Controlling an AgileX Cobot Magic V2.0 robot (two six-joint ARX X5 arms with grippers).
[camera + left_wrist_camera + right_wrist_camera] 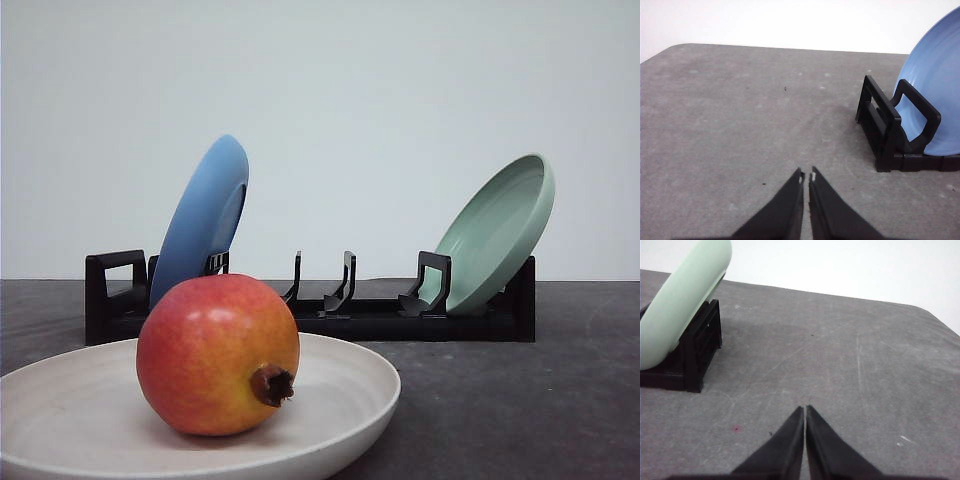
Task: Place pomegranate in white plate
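Sitting in plate (340, 420), pomegranate (217, 354) looks firm, glossy, prob. slippery & rolls; grip across widest part, w/ crown clear. Left gripper (806, 176) & right gripper (805, 409) both closed, empty.

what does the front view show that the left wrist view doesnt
Front view: a round red-and-yellow pomegranate resting in the shallow off-white plate, and a pale mint-green plate leaning at the rack's right end.

Left wrist view: the left end effector, its black tips closed together above bare table.

Both: the round blue plate standing on edge in the black slotted dish rack, on the grey tabletop.
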